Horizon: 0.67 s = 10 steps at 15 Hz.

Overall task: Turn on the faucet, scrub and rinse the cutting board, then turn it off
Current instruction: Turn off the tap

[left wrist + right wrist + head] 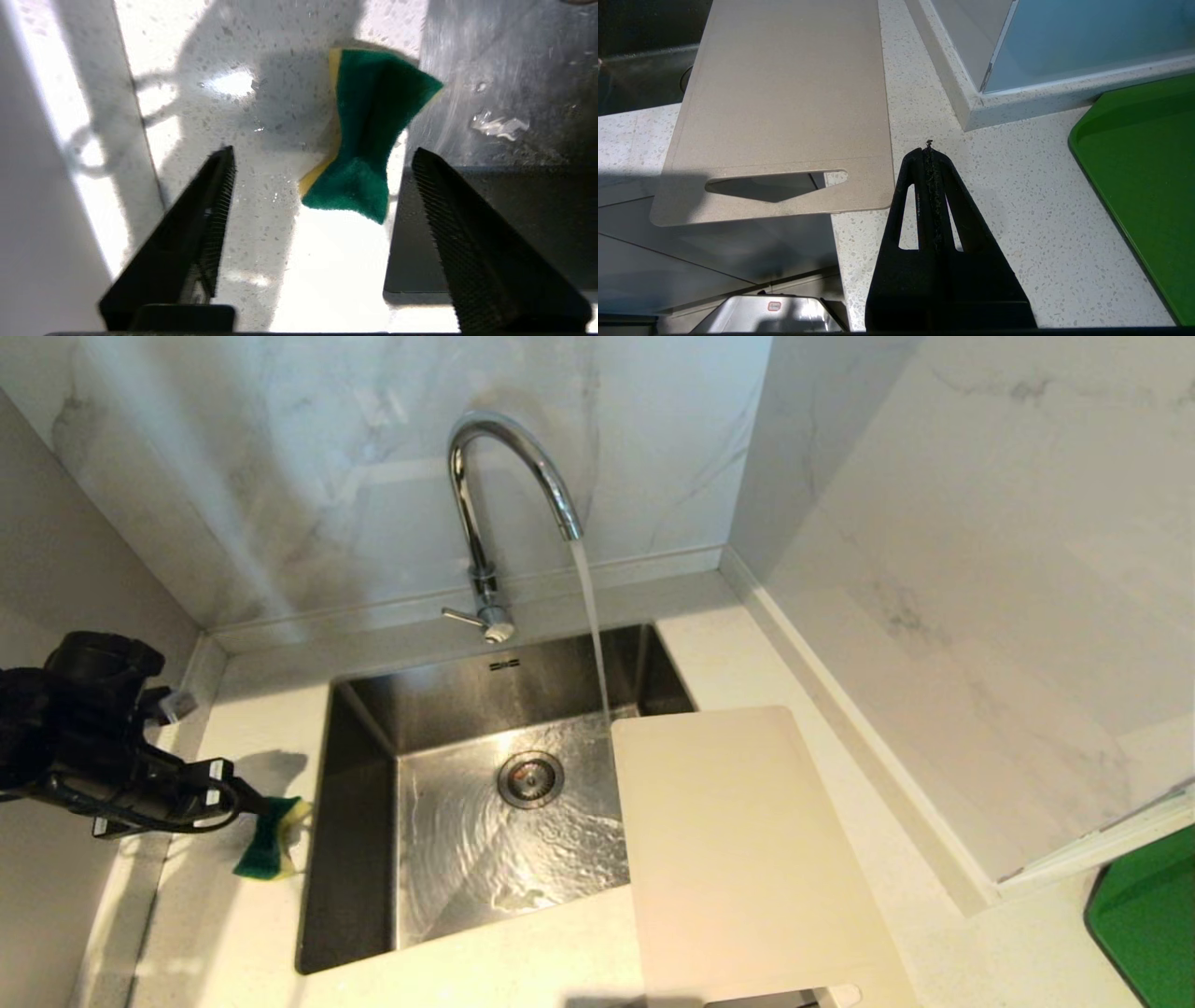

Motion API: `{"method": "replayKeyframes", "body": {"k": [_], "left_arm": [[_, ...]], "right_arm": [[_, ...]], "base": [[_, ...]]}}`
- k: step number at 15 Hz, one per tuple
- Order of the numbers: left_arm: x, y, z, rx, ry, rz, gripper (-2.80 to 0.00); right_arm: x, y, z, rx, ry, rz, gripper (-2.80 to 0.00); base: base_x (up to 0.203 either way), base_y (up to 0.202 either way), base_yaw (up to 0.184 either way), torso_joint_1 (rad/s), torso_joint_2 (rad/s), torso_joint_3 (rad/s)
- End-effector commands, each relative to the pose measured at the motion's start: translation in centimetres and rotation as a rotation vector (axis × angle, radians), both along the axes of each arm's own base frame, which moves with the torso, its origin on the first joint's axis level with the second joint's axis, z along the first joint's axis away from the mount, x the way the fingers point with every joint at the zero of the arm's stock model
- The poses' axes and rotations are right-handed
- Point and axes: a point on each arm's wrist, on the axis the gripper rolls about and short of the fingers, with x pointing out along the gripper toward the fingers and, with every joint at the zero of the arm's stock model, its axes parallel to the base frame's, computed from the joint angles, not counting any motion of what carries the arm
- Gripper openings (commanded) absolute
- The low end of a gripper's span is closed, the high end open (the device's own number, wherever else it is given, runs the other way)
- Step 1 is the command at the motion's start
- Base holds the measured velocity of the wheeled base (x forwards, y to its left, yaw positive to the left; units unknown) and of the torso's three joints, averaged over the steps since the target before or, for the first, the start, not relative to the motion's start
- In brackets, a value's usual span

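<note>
The chrome faucet [485, 504] is running, and its stream [590, 625] falls into the steel sink [364, 728] just beside the cutting board's far corner. The cream cutting board [738, 859] [784, 93] lies flat on the counter to the right, its left part overhanging the sink. A green-and-yellow sponge [271, 840] [369, 135], pinched into a bow shape, sits on the counter at the sink's left rim. My left gripper [250, 798] [323, 153] is open just behind it, with nothing between its fingers. My right gripper [928, 149] is shut and empty over the counter, beside the board's slot handle.
The faucet's thin lever [462, 616] points left near its base. Marble walls close in behind and on the right. A green tray [1148, 915] [1148, 163] lies at the far right on the counter. Water swirls round the drain [529, 778].
</note>
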Motion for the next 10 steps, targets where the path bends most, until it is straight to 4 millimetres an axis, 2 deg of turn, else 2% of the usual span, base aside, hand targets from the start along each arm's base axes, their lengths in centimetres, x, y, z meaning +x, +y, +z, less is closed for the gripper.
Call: {"method": "replayKeyframes", "body": {"k": [1, 3, 4, 6, 7, 10], "left_arm": [[-0.7, 0.0, 0.8, 0.001, -0.021, 0.005, 0.00], [-1.1, -0.2, 1.8, -0.019, -0.061, -0.014, 0.00], [-1.4, -0.7, 3.1, -0.062, -0.114, -0.051, 0.00], [-1.8, -2.8, 6.8, -0.212, -0.252, -0.110, 0.00], [-1.7, -4.1, 8.5, -0.279, -0.301, -0.133, -2.80], [-1.3, -8.8, 12.1, -0.506, -0.400, -0.181, -2.80]], "right_arm": [[0.0, 0.0, 0.0, 0.001, 0.001, 0.001, -2.80], [0.0, 0.0, 0.0, 0.001, 0.001, 0.001, -2.80], [0.0, 0.0, 0.0, 0.001, 0.001, 0.001, -2.80], [0.0, 0.0, 0.0, 0.001, 0.001, -0.001, -2.80], [0.0, 0.0, 0.0, 0.002, 0.001, -0.001, -2.80], [0.0, 0.0, 0.0, 0.001, 0.001, -0.001, -2.80]], "base": [[0.000, 0.000, 0.000, 0.000, 0.00, 0.000], [0.000, 0.000, 0.000, 0.000, 0.00, 0.000], [0.000, 0.000, 0.000, 0.000, 0.00, 0.000], [0.000, 0.000, 0.000, 0.000, 0.00, 0.000], [0.000, 0.000, 0.000, 0.000, 0.00, 0.000], [0.000, 0.000, 0.000, 0.000, 0.00, 0.000]]}}
